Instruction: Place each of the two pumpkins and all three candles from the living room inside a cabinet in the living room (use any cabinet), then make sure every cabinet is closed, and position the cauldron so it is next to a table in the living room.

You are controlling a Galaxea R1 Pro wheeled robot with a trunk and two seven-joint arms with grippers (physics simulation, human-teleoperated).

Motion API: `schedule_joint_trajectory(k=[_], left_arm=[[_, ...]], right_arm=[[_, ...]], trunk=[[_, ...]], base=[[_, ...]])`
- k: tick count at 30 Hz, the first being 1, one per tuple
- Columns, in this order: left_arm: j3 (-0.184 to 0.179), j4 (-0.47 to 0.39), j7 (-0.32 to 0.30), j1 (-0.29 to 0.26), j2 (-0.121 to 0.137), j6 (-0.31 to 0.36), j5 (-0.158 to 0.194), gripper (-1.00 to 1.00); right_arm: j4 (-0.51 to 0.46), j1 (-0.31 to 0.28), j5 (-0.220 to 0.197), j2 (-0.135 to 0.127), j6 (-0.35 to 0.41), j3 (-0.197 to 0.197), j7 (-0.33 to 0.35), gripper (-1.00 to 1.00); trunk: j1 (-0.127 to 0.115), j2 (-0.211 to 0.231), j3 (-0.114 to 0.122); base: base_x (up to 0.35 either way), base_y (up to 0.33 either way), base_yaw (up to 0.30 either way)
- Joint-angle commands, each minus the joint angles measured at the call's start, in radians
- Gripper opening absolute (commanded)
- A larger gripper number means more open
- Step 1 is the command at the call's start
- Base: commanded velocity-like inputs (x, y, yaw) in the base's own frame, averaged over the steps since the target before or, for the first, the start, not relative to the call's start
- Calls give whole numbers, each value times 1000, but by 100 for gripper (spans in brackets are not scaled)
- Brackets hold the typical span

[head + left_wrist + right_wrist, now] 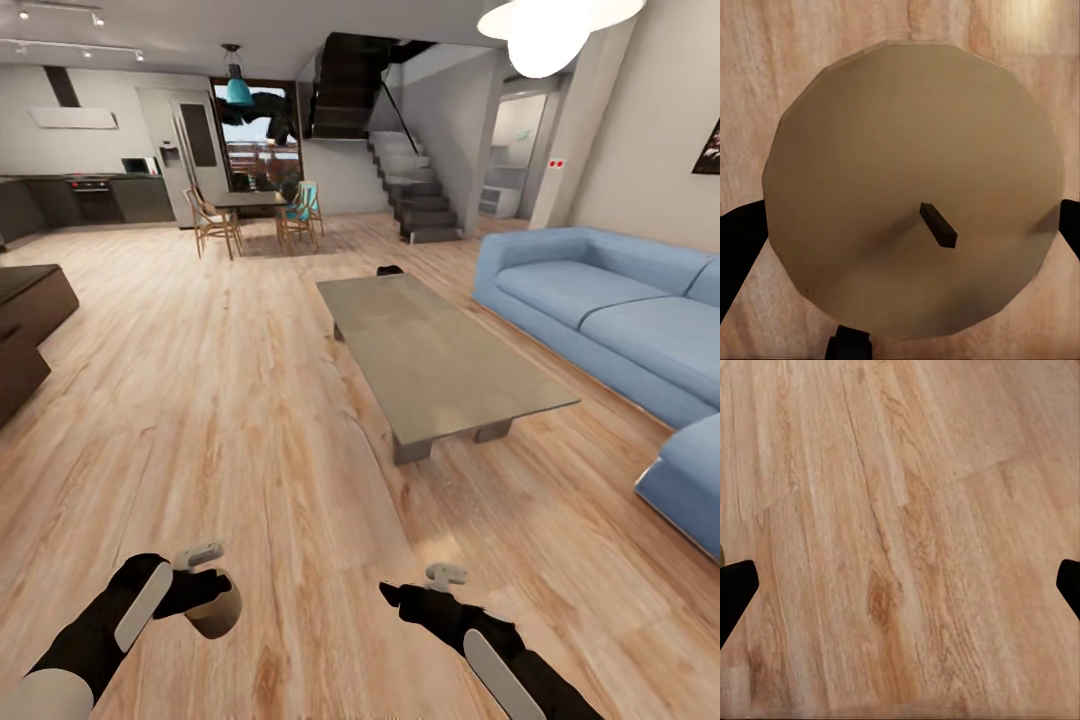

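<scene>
the room is bright and evenly lit in the head view, with a blown-out white ceiling lamp (548,30) glaring at the top edge, small track spotlights (60,48) on the ceiling and daylight from the far window (262,140), while the glossy coffee table (440,360) throws only a soft, short shadow on the wood floor (230,420). the wide lens bends the walls and the blue sofa (620,320) near the picture's edges, and the render is sharp up close but soft and slightly blocky in the distant kitchen. both wrist views are flatly lit and a little blurry, the candle (911,187) showing gentle shading across its faceted top and the floorboards (900,540) smeared toward one edge.
</scene>
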Motion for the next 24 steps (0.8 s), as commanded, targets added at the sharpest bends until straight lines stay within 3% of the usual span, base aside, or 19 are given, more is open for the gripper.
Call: schedule_joint_trajectory(k=[1, 10, 19, 24], left_arm=[[-4, -1, 11, -1, 1, 2, 13, -100], [-4, 2, 12, -1, 2, 2, 12, -100], [-4, 2, 11, -1, 2, 1, 12, -100], [-6, 2, 10, -1, 2, 0, 11, -100]], right_arm=[[-2, -1, -7, -1, 2, 2, -5, 100], [-2, -1, -7, -1, 2, 2, -5, 100], [-1, -1, -7, -1, 2, 2, -5, 100], [0, -1, -7, -1, 2, 2, -5, 100]], trunk=[[0, 0, -1], [0, 0, -1], [0, 0, -1], [0, 0, -1]], base=[[-120, 85, 290], [-21, 62, 290], [2, 262, 290], [156, 265, 290]])
